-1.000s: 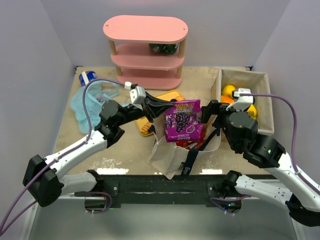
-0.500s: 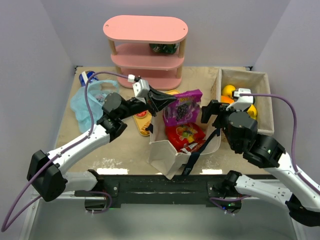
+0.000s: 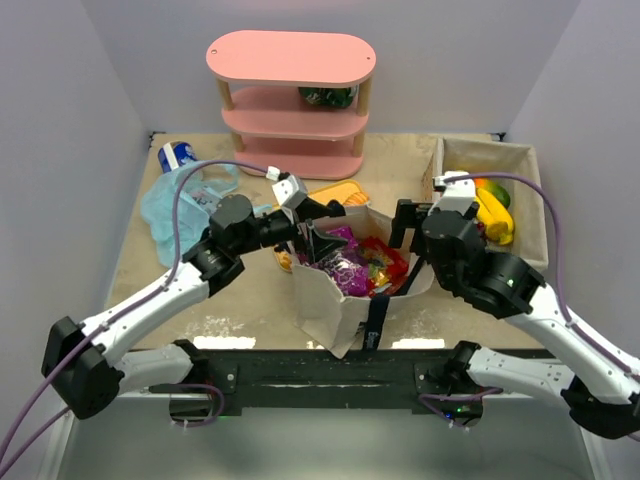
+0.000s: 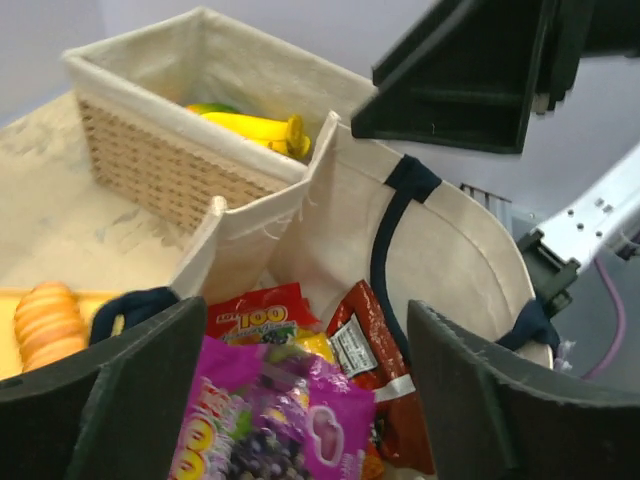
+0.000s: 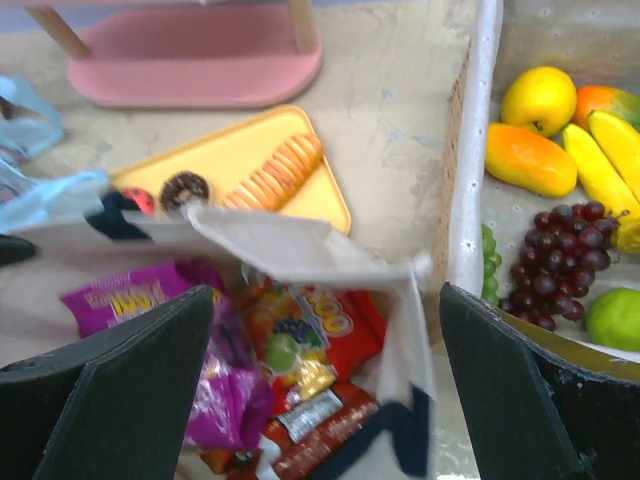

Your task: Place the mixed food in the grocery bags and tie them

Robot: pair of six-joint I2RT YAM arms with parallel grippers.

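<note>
Beige tabletop (image 3: 250, 300) bears a cream tote (image 3: 325, 300) holding purple and red snack packets (image 3: 350, 270).

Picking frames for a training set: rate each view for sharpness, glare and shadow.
Top external: evenly lit, sharp, soft shadows only, glare patches along the table's front edge. Left wrist: the gripper's dark fingers blur across the bottom corners; the purple packet just below is soft, the wicker basket crisper. Right wrist: fingers likewise blurred, the rim of the cloth bag smeared, the fruit sharper.
</note>
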